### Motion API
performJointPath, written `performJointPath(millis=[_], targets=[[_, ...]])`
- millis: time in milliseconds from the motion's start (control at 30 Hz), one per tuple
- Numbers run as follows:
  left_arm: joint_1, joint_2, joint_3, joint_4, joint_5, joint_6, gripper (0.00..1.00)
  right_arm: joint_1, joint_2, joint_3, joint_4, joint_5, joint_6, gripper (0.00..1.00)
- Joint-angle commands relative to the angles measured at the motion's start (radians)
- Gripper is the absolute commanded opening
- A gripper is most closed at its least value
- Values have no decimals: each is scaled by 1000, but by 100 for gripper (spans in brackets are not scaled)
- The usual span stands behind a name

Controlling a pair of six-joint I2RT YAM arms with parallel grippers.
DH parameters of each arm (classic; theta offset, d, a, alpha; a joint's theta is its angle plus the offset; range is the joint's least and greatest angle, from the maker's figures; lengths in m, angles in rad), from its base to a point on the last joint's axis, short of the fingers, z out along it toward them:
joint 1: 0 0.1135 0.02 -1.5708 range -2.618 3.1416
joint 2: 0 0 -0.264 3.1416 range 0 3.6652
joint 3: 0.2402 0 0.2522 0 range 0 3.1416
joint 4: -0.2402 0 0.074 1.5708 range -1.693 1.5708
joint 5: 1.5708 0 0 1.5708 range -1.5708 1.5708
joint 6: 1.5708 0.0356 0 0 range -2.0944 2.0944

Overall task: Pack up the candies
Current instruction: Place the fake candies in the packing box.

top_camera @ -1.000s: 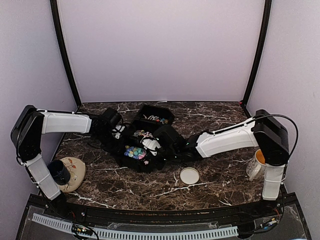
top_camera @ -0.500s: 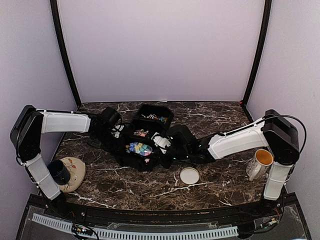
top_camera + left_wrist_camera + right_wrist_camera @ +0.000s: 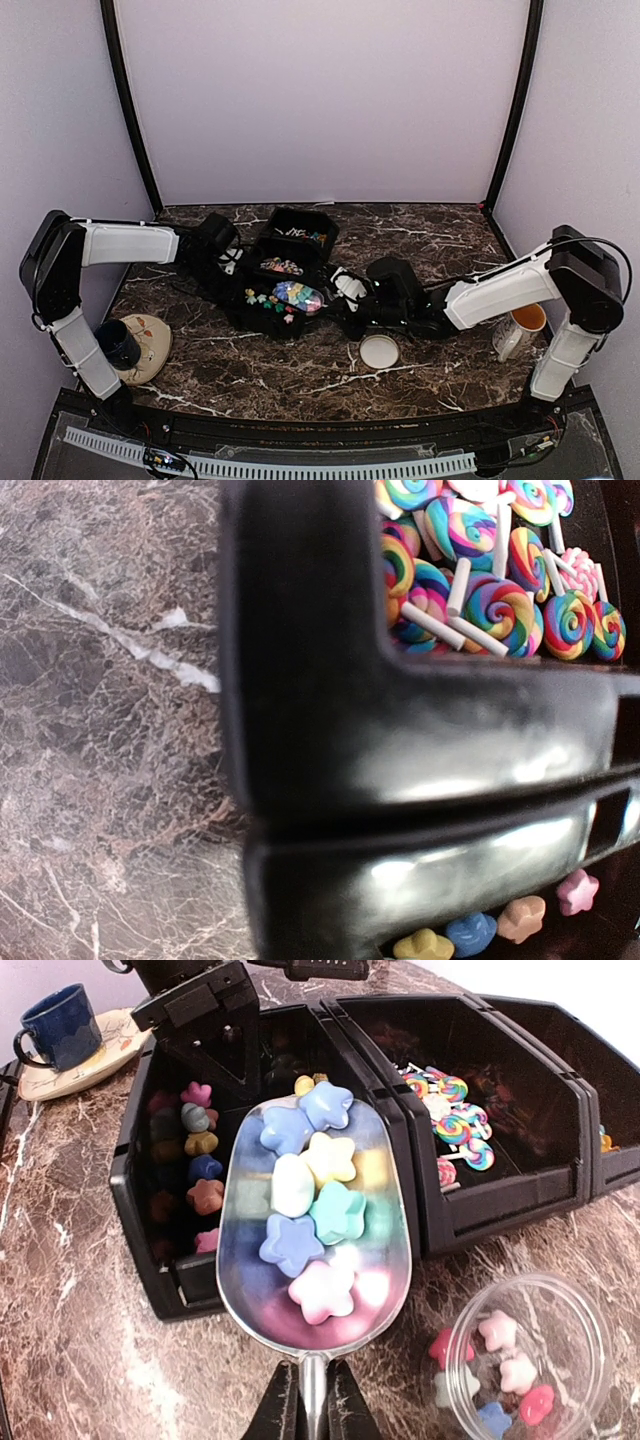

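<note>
- Right wrist view: my right pincer (image 3: 312,1405) is pinched on the thin handle of a shiny metal scoop (image 3: 243,1270), one finger on each side of it.
- The scoop's bowl is heaped with candies (image 3: 338,1212). They are chunky pastel stars, smooth and matte, in blue, yellow, cream, teal and pink.
- The heap is longer than it is wide. It runs along the scoop's long axis, from a pink star nearest the handle to a blue one at the open lip.
- That axis points straight away from my wrist. From the top camera the handle lies to the right and the lip to the left, toward my left arm.
- The lip hangs over the right side of a black bin (image 3: 135,1210), where more stars lie loose: pink, grey-blue, yellow, blue and orange-brown.
- Just to the right, the lollipop bin (image 3: 500,1210) holds rainbow-swirl lollipops (image 3: 455,1130) with white sticks pointing every which way.
- A clear cup (image 3: 575,1325) stands on the marble table (image 3: 60,1290), near the handle on its right. It holds a few pink, white and blue stars.
- My left pincer (image 3: 225,1055) is pressed together at the bin's far wall and seems to pinch it.
- My left wrist camera sits close on the black walls, with lollipops above them. Four stars, yellow, blue, orange and pink, line the bottom edge. I cannot make out my own fingers there.
</note>
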Motion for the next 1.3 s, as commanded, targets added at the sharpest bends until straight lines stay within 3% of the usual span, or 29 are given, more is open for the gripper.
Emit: performJointPath(millis=[0,433,700,1267], targets=[[-3,-101,59,117,37,9,0,-13,-90,-104,245,21,-1,0],[-2,-100,57,119,44,9,0,-13,-137,-206,456,103,-57,0],[-2,-103,61,120,53,9,0,-15,-288,-215,260,228,-128,0],[-3,-108,61,120,53,7,0,-59,-498,-200,-207,376,-62,0]])
